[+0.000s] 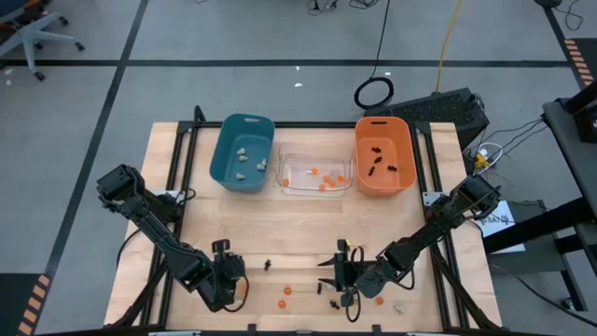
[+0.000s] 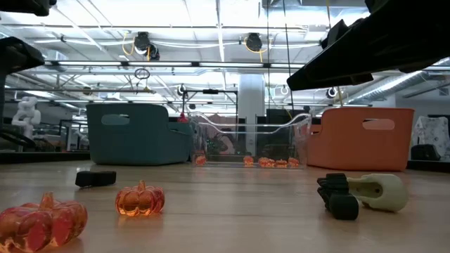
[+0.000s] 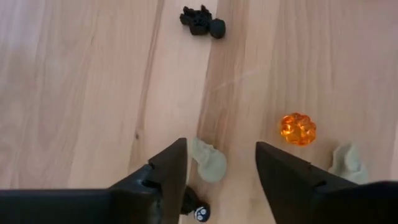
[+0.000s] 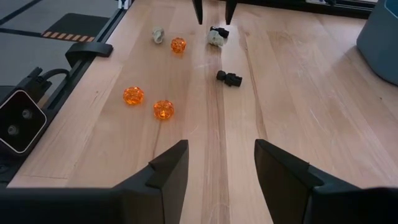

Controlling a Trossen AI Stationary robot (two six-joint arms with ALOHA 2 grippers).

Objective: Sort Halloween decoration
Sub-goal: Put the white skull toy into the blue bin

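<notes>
Both grippers hang low over the table's near part, open and facing each other. My left gripper (image 1: 244,276) (image 3: 221,155) has a pale lump (image 3: 208,160) lying on the wood in its gap, close beside one finger. A small black piece (image 3: 199,211) sits just under it. Ahead lie an orange trinket (image 3: 298,129), another pale lump (image 3: 348,163) and a black spidery one (image 3: 202,22). My right gripper (image 1: 326,273) (image 4: 221,155) stands over bare wood, with orange trinkets (image 4: 163,109) (image 4: 133,95) and a black one (image 4: 229,78) beyond it.
Along the far side stand a teal bin (image 1: 242,151) holding pale lumps, a clear bin (image 1: 317,175) holding orange ones and an orange bin (image 1: 384,156) holding black ones. More trinkets (image 1: 380,301) lie near the near edge. Bare wood lies between bins and grippers.
</notes>
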